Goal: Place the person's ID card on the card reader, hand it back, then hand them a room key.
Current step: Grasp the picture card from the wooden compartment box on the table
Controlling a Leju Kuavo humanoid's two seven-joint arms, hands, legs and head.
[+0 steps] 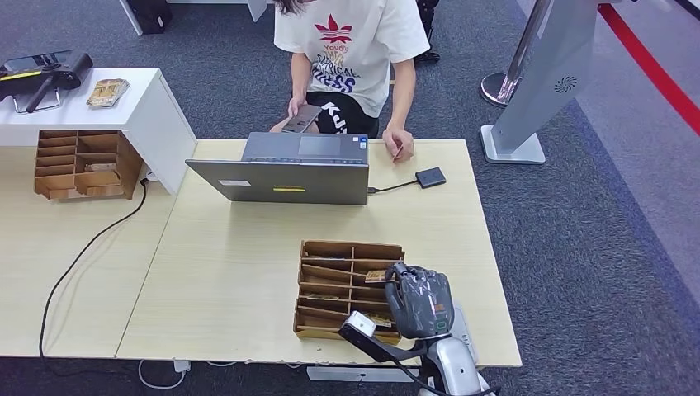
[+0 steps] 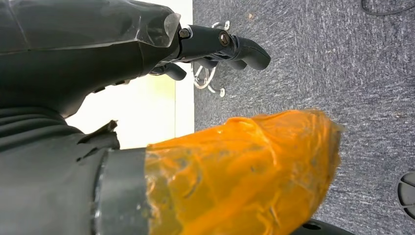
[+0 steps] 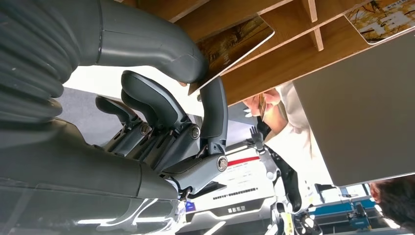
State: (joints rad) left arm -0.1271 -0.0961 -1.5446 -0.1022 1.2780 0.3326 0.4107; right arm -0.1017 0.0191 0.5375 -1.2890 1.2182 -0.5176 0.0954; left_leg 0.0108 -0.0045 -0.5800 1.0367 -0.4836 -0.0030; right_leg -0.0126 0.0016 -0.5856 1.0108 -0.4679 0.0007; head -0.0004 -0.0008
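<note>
We are pinching a key card between our right hand's thumb and finger, over the wooden organizer; our left hand's fingers are curling empty.

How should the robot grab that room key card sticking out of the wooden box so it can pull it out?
Pinch the corner of the room key card that pokes past the wooden box, thumb on one flat face, a finger on the other. The right hand already does this. Come from the box's open side; its dividers probably block the card's other edges.
</note>
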